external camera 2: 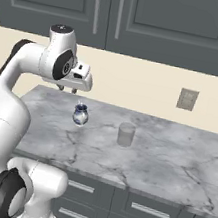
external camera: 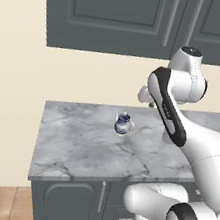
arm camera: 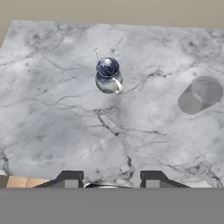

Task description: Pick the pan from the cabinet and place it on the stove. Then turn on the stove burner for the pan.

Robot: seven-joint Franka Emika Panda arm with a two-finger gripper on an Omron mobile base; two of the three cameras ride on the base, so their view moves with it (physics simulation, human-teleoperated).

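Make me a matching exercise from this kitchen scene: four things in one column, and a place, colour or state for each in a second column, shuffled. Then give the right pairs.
Things:
1. blue and white jug
2. grey cup
3. cabinet
4. gripper

Descriptions:
A. dark grey, doors shut, on the wall above the counter
B. raised above the marble counter, holding nothing
C. plain and translucent, standing near the middle of the counter
D. patterned, with a small handle, standing nearest the gripper

Pairs: 1-D, 2-C, 3-A, 4-B
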